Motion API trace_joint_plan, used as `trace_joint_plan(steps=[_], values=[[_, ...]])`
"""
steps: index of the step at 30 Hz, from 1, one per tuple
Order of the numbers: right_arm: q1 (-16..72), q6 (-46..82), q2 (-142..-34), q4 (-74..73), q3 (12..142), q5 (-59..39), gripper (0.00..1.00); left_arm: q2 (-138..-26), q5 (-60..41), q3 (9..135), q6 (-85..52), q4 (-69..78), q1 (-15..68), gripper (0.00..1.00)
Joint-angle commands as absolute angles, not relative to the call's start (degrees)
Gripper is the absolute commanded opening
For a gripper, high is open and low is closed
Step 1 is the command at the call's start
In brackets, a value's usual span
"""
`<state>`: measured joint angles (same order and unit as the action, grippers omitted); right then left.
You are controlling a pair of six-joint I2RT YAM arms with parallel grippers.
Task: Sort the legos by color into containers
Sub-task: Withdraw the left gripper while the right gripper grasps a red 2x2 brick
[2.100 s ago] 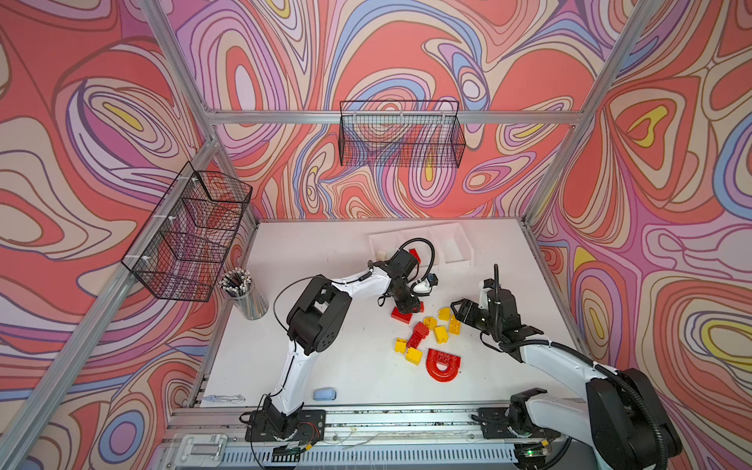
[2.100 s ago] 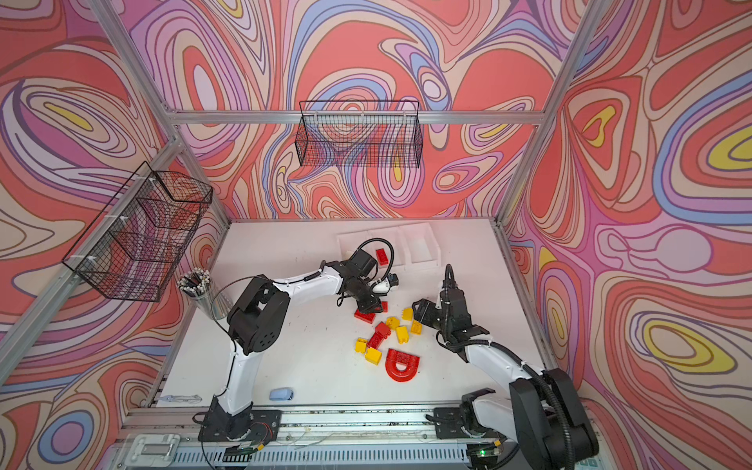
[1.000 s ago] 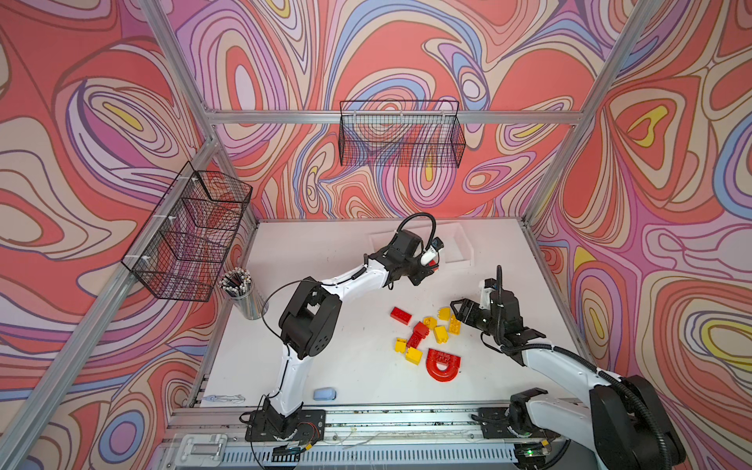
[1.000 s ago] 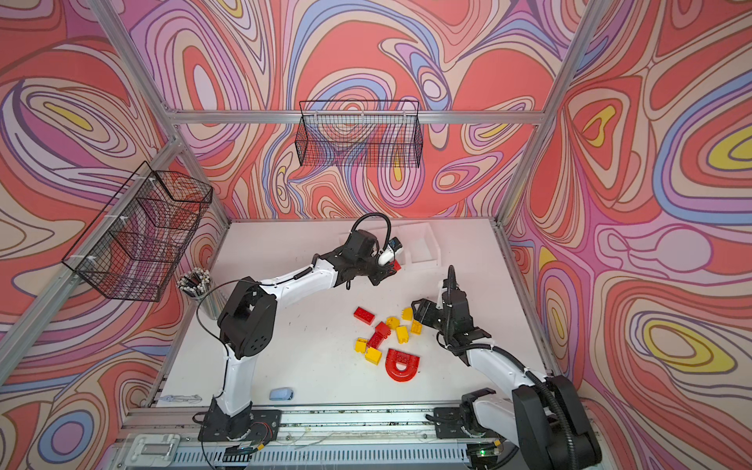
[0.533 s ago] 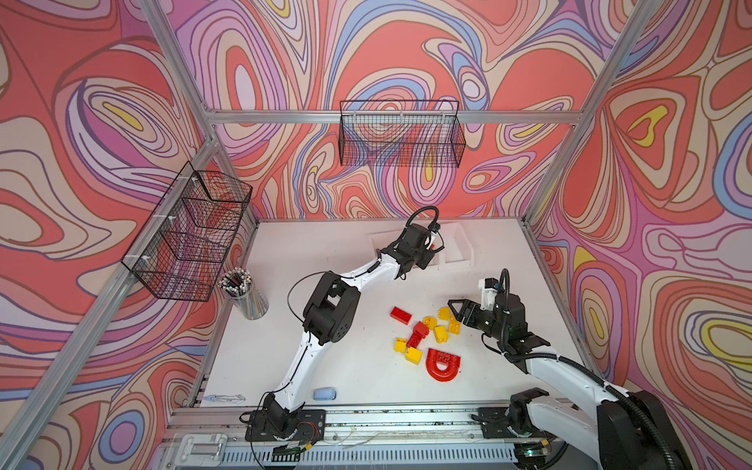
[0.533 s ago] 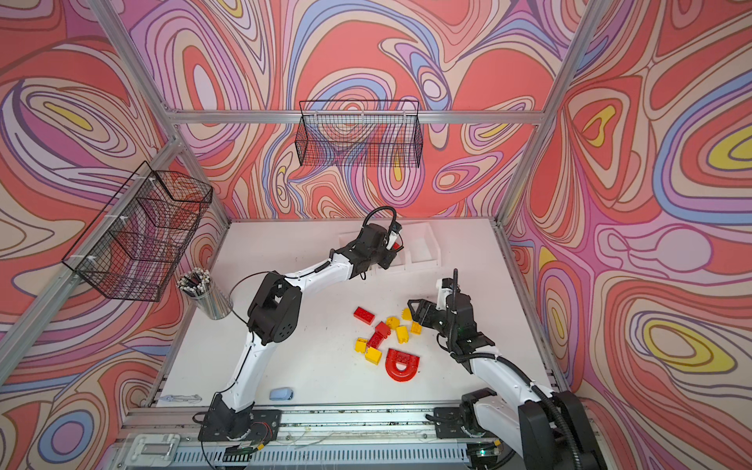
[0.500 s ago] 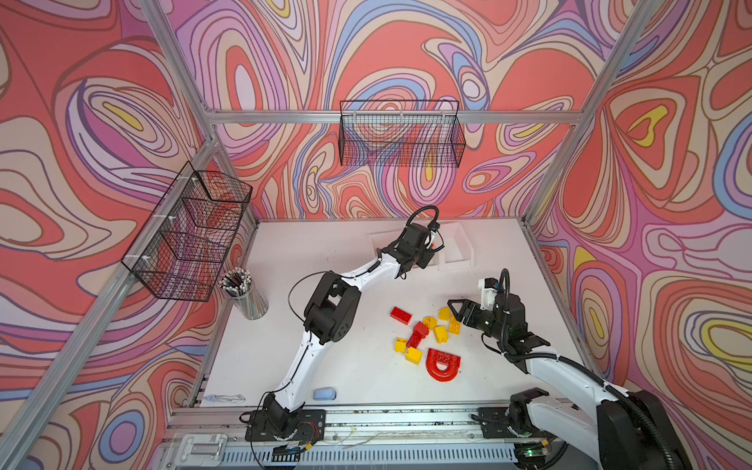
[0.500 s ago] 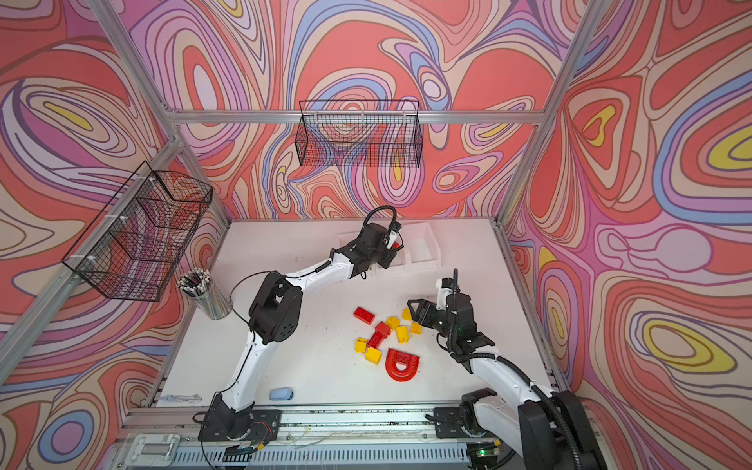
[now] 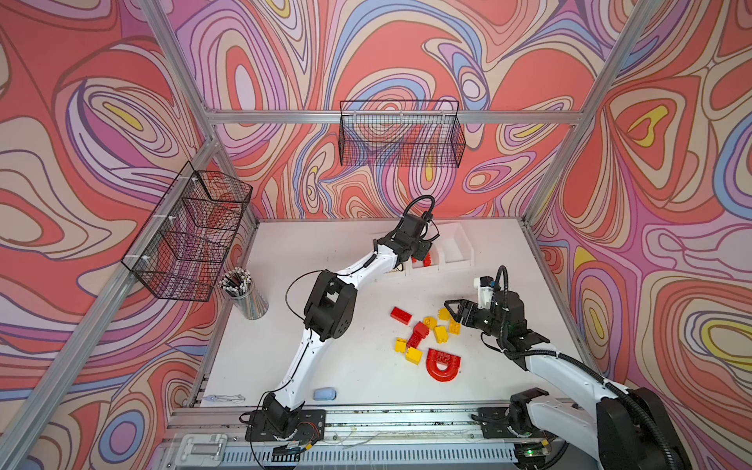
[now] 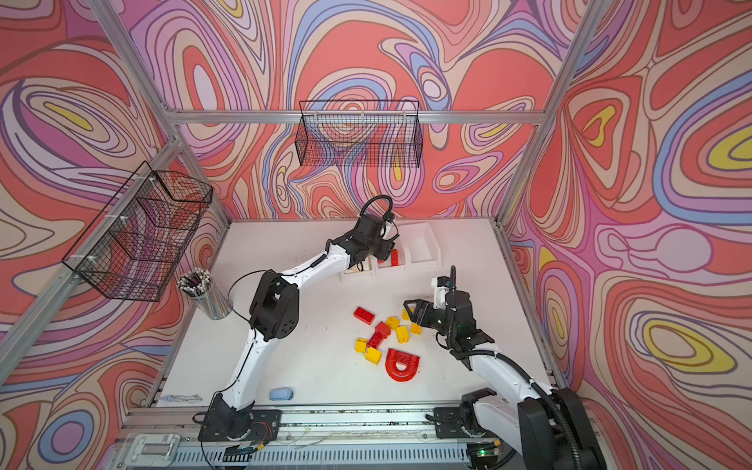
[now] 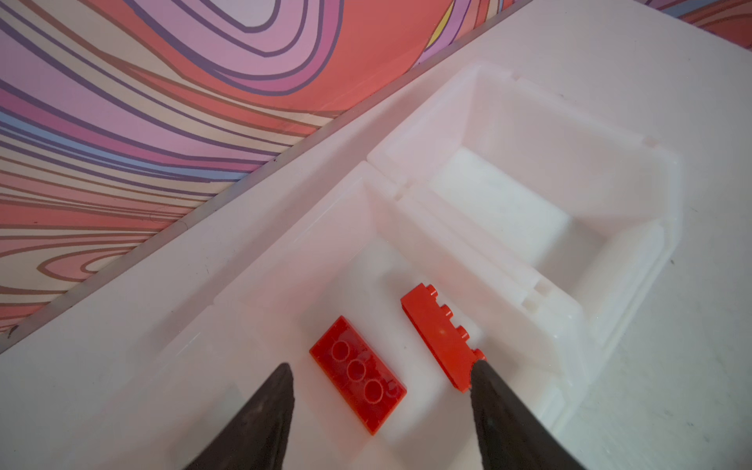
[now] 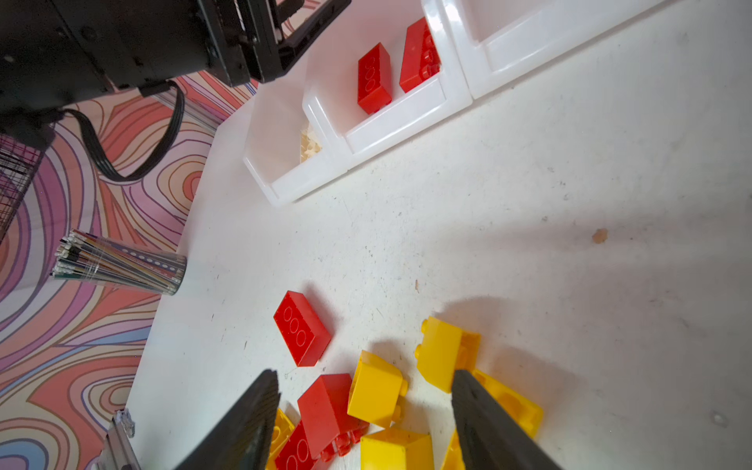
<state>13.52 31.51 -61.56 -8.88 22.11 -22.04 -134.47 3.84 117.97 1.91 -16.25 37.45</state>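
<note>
Three white containers (image 9: 455,248) stand in a row at the back of the table. My left gripper (image 9: 421,254) hangs open over the middle bin (image 11: 460,252). Two red legos lie below it, one flat with its underside up (image 11: 358,374) and one on its side (image 11: 441,337) against the wall. The bin beside it (image 11: 500,203) holds nothing. Cream pieces (image 12: 309,142) show in the left bin. My right gripper (image 9: 453,311) is open above the right edge of the loose pile, its fingers around nothing. A red brick (image 9: 401,315) and the red arch (image 9: 443,363) lie on the table.
A metal pencil cup (image 9: 248,299) stands at the table's left. A pale blue block (image 9: 324,393) lies near the front edge. Black wire baskets hang on the left wall (image 9: 191,236) and the back wall (image 9: 401,134).
My left gripper carried a red brick from the pile to the middle bin and opened; the brick now lies in the bin. The right gripper shifted slightly over the pile.
</note>
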Motion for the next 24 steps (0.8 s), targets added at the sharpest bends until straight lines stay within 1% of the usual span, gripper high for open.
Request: trace_joint_plan(steps=[1, 3, 4, 8, 10, 11, 13, 16, 21, 24], values=[[15.36, 27.91, -61.5, -3.33, 26.67, -20.95, 0.68, -123.32, 2.87, 113.62, 1.81, -18.01, 37.18, 0.69], [17.7, 27.01, -62.06, -0.74, 28.66, -19.2, 0.65, -117.87, 2.71, 109.61, 1.41, -18.27, 37.0, 0.69], [19.71, 26.31, -62.67, 1.01, 30.12, -17.46, 0.62, -114.7, 2.15, 107.41, 0.36, -18.77, 36.79, 0.69], [28.01, 22.47, -67.14, 8.66, 36.17, -10.43, 0.52, -100.95, -2.56, 96.23, -5.49, -18.73, 36.48, 0.69], [30.44, 21.82, -69.9, 10.13, 37.93, -9.57, 0.43, -92.97, -4.17, 88.34, -8.26, -16.23, 36.47, 0.69], [31.24, 21.62, -71.1, 10.72, 38.56, -9.1, 0.4, -89.52, -4.51, 85.39, -9.18, -15.59, 36.47, 0.69], [32.86, 20.86, -73.73, 11.94, 40.03, -8.14, 0.4, -82.58, -4.5, 79.54, -10.81, -15.55, 36.5, 0.69], [34.93, 19.25, -76.77, 14.26, 41.91, -5.69, 0.42, -74.47, -4.31, 72.01, -12.48, -15.48, 36.53, 0.69], [36.92, 17.35, -79.71, 16.13, 43.29, -3.11, 0.44, -64.52, -2.71, 60.39, -14.26, -15.53, 36.47, 0.69], [38.03, 16.06, -81.87, 17.45, 44.74, -1.68, 0.44, -60.81, -2.55, 54.43, -14.9, -15.64, 36.5, 0.69]])
